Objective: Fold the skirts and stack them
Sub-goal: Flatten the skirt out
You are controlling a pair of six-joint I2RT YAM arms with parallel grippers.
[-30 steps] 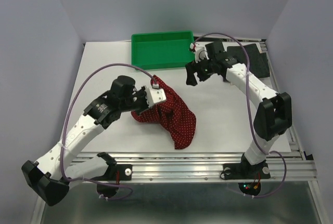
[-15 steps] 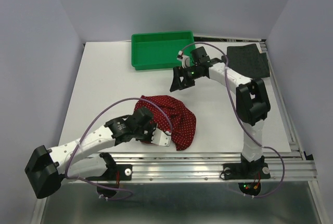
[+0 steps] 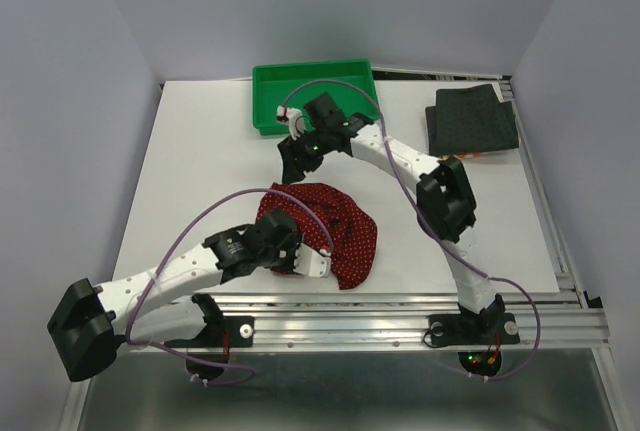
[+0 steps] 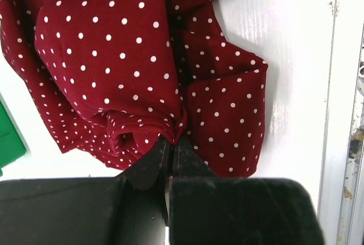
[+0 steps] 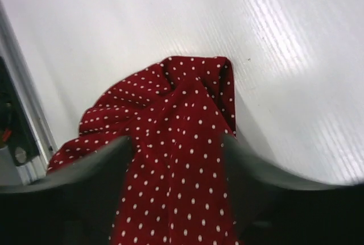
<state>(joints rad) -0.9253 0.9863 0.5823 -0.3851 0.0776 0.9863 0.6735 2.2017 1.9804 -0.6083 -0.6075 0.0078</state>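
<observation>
The left tool is clenched on a bunched fold of the red dotted skirt, its jaws pressed together with cloth pinched between them; in the top view this left tool sits low near the front edge of the bench, at the near side of the red dotted skirt, which lies crumpled towards the middle of that front edge; the right tool is released, its jaws spread wide with nothing between them, and the skirt shows below through the gap; from above, the right tool hangs between the skirt's far edge and the green tray; the tray stands at the bench's far edge; a grey skirt lies folded flat in the far right corner.
</observation>
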